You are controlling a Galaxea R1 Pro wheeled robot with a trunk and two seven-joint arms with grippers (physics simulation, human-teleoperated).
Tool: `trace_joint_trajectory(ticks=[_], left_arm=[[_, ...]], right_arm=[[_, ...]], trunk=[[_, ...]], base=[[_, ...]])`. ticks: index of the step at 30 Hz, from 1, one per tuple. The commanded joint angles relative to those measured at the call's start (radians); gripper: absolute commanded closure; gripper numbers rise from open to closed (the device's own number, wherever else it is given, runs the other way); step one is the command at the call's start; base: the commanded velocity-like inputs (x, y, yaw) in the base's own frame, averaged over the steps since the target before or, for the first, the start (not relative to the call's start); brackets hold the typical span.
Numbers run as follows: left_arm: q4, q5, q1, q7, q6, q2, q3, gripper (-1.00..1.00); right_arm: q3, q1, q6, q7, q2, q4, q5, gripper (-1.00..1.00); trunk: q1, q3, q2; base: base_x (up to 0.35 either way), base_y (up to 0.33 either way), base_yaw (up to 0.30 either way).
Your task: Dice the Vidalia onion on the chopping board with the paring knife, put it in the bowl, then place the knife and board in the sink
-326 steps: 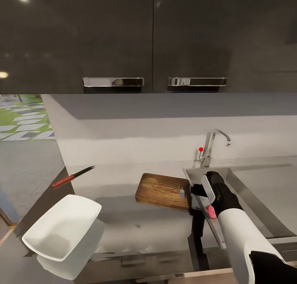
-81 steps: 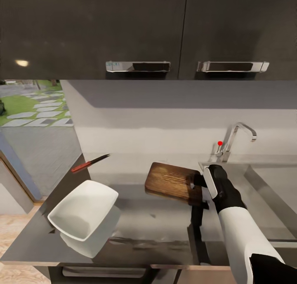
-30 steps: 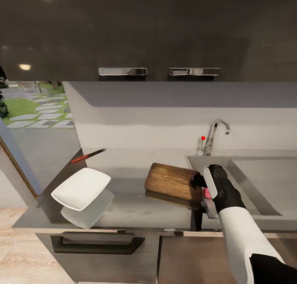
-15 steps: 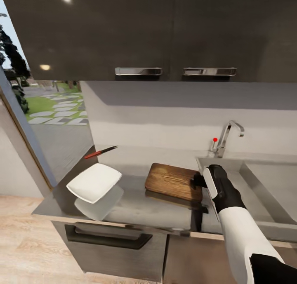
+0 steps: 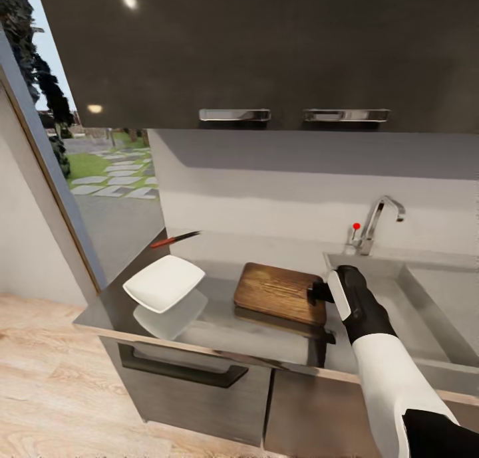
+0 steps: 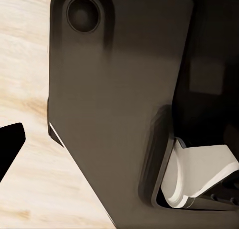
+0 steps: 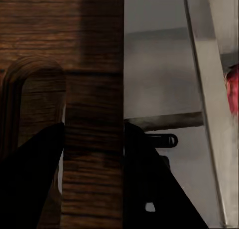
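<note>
My right gripper point(image 5: 318, 293) is shut on the short, slotted end of the brown chopping board point(image 5: 276, 292). The board lies over the grey countertop point(image 5: 219, 325), just left of the sink point(image 5: 399, 292), and its gripped end looks slightly raised. In the right wrist view the board's edge point(image 7: 92, 114) sits between the two dark fingers point(image 7: 149, 184). The white bowl point(image 5: 164, 282) stands left of the board. The paring knife point(image 5: 174, 239) lies behind the bowl near the wall. The onion is in view only at the right edge of the right wrist view. A black tip of my left gripper point(image 6: 10, 144) hangs over the wooden floor.
The chrome tap point(image 5: 378, 220) with its red knob rises behind the sink. Dark wall cabinets point(image 5: 266, 52) hang overhead. Below the counter is a drawer with a dark handle point(image 5: 183, 373). A window point(image 5: 100, 179) opens at the left, and wooden floor point(image 5: 53, 391) lies in front.
The camera has pulled back, so the cabinet front and floor now show. The bowl, knife and tap slid right in the picture, while the gripped board kept its place beside the arm.
</note>
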Motion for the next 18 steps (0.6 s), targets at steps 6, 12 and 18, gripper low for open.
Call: trace_joint_trajectory(ticks=[6, 12, 18], left_arm=[[-0.002, 0.000, 0.001, -0.001, -0.001, 0.000, 0.007, -1.00], [-0.002, 0.000, 0.001, -0.001, -0.001, 0.000, 0.007, -1.00], [-0.002, 0.000, 0.001, -0.001, -0.001, 0.000, 0.007, -1.00]], right_arm=[[-0.002, -0.001, 0.001, -0.009, 0.000, -0.001, -0.014, 1.00], [-0.002, -0.001, 0.001, -0.009, 0.001, -0.001, -0.014, 1.00], [-0.002, -0.001, 0.001, -0.009, 0.001, -0.001, -0.014, 1.00]], trunk=[[0.000, -0.001, -0.001], [0.000, -0.001, -0.001], [0.000, -0.001, -0.001]], base=[[-0.046, -0.060, 0.002], [-0.058, -0.133, 0.000], [-0.025, -0.053, 0.000]])
